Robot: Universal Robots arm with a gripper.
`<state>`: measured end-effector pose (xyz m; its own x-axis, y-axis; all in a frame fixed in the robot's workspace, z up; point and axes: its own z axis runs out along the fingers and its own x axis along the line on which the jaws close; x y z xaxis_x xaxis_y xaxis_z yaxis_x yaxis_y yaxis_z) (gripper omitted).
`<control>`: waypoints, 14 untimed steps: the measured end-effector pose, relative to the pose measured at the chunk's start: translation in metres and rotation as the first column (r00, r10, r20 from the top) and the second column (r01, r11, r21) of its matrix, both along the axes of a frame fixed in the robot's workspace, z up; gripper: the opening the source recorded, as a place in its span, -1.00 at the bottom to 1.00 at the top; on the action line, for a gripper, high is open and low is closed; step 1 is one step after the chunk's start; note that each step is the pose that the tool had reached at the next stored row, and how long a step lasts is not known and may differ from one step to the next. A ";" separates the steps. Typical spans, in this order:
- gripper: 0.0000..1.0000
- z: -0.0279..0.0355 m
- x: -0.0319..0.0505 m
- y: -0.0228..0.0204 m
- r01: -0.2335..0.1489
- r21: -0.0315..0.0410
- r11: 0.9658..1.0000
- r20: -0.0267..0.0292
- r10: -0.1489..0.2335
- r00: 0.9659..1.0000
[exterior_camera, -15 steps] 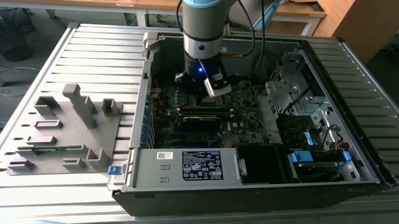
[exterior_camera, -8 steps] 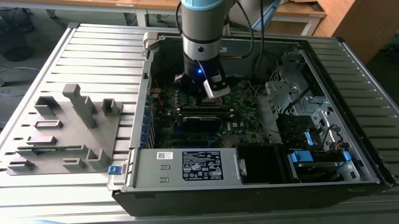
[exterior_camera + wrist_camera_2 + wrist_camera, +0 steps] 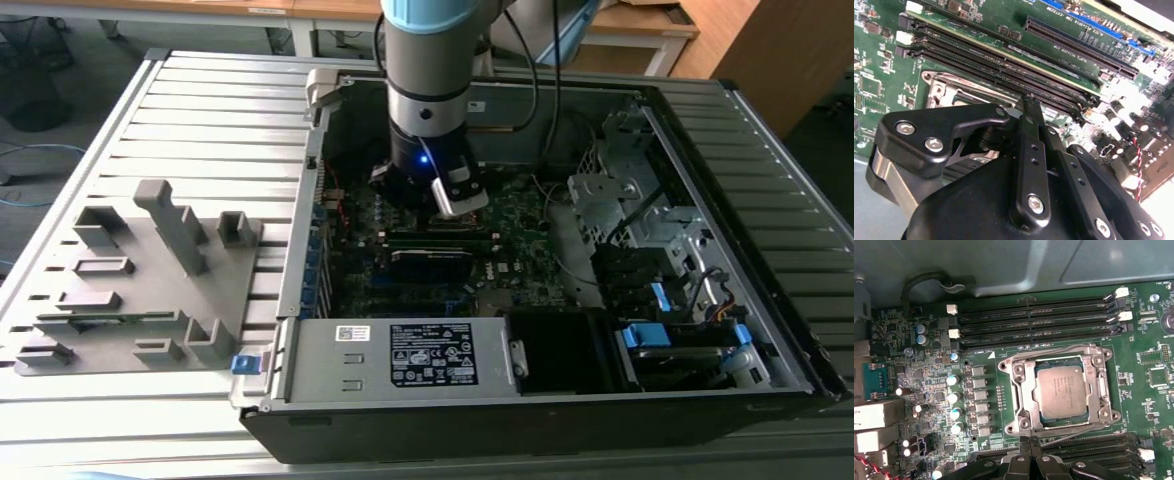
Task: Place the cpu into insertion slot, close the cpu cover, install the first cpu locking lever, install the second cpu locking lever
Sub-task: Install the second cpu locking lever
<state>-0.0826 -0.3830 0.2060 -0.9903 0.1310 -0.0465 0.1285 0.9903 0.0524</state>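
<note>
I have the arm lowered into the open computer case (image 3: pixel 747 120), and the hand (image 3: pixel 1030 442) sits just beside one edge of the socket, on the side away from the first bank of memory slots (image 3: pixel 1036 322). Its fingers (image 3: pixel 1030 107) look pressed together, pinching nothing that I can see. The cpu (image 3: pixel 1061 390) already lies flat in the insertion slot (image 3: pixel 1040 417), squared up with it. The cpu cover (image 3: pixel 1021 385) lies down around the chip, its window framing the metal top. Two thin locking levers (image 3: pixel 1064 348) run along opposite edges of the frame; I judge neither clearly latched, though I cannot be sure. My count: one cpu, one socket, one cover, two levers, four long memory slots beyond the far edge.
</note>
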 end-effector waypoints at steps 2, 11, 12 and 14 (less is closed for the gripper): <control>-0.79 -0.0006 -0.0006 0.0000 0.000 0.000 1.000 0.000 0.000 1.000; -0.79 -0.0031 -0.0025 0.0000 0.000 0.004 1.000 0.000 0.000 1.000; -0.79 -0.0033 -0.0026 0.0000 0.000 0.006 1.000 0.000 0.000 1.000; -0.79 -0.0037 -0.0029 -0.0001 0.000 0.009 1.000 0.000 0.000 1.000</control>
